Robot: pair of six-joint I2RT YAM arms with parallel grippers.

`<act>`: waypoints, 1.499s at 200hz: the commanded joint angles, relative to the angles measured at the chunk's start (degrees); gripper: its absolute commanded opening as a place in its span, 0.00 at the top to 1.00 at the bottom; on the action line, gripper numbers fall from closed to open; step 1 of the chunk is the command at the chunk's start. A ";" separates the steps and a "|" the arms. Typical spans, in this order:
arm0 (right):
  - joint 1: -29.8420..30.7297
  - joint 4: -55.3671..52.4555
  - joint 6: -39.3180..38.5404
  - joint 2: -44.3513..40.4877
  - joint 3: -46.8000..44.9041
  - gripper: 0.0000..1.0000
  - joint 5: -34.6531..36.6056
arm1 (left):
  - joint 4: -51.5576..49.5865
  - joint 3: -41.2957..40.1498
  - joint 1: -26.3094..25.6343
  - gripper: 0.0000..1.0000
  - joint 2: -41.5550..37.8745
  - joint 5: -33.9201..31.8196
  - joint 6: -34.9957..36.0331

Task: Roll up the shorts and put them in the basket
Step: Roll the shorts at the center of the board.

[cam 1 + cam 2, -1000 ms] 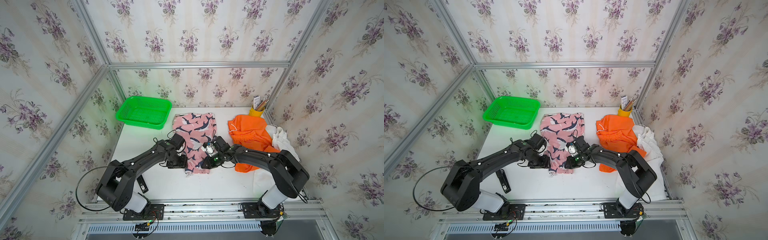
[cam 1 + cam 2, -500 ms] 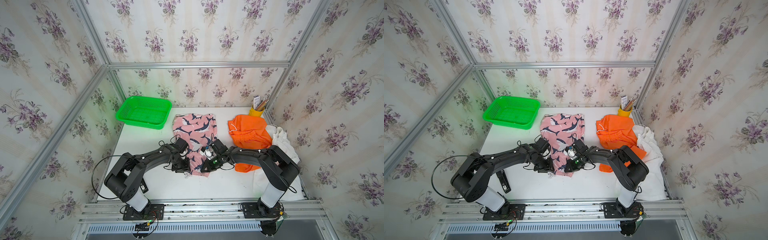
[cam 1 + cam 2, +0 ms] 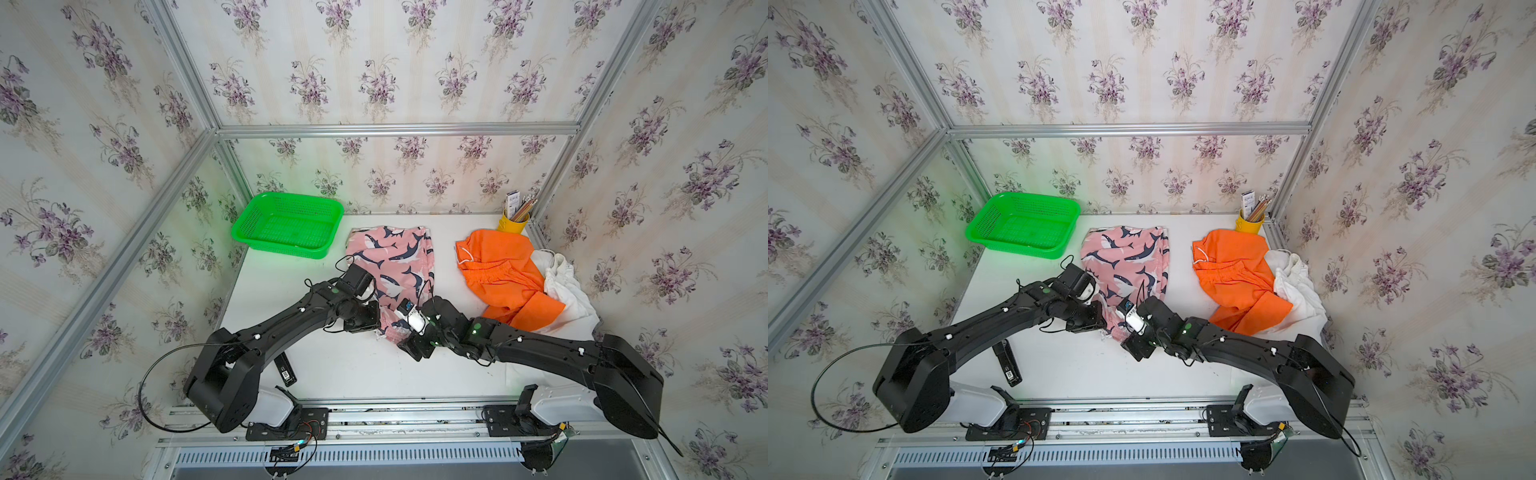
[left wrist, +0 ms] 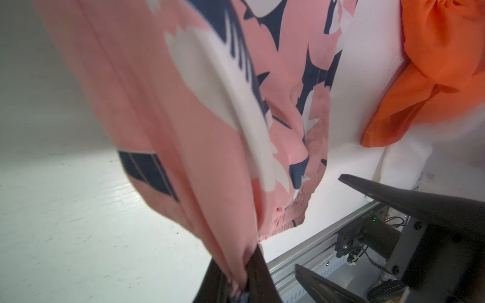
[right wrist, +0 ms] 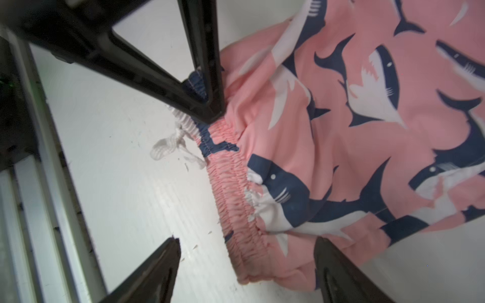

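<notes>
**Both end effectors at the waistband of the pink shorts**

From left on the white surface: a green basket in the far corner. The left end effector is clamped tight on a lifted fold of the pink shark-print shorts. These lie mid-surface, elastic waistband toward the robot. The right end effector, jaws wide, straddles that waistband without gripping it. The orange shorts overlap the white shorts at the right edge.

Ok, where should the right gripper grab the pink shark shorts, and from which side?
Probably the gathered waistband, from the near side: it is a thick ridge at the pink shorts' near end, between the open right gripper's fingers; the left gripper pinches its other corner.
</notes>
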 commanded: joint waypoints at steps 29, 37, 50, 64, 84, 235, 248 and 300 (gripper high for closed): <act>8.12 28.52 -9.36 6.79 -5.83 0.05 19.00 | 1.81 0.17 0.12 0.88 -0.31 3.92 -4.57; 8.57 32.66 -9.92 8.76 -6.45 0.01 20.85 | 2.01 0.02 0.10 0.88 -1.17 4.14 -4.95; 8.59 37.71 -10.33 11.89 -6.56 0.00 23.77 | 2.28 -0.24 0.11 0.88 -2.33 4.38 -5.41; 8.60 42.42 -11.80 14.70 -6.93 0.00 24.95 | 2.41 -0.53 0.07 0.87 -2.81 4.61 -5.90; 8.63 48.26 -14.01 18.58 -7.07 0.00 25.92 | 2.66 -0.96 0.05 0.87 -3.44 4.88 -6.69; 11.77 35.76 -19.46 10.53 -12.57 1.00 26.27 | -4.33 -1.93 1.09 0.64 -6.52 -2.60 -4.90; 11.29 25.26 -13.81 9.69 -9.26 1.00 19.69 | -8.41 -0.83 1.09 0.57 -7.88 -8.07 -3.27; 6.42 -0.60 -2.02 16.31 6.71 1.00 -11.92 | -14.35 -1.16 1.17 0.42 -12.41 -15.54 2.27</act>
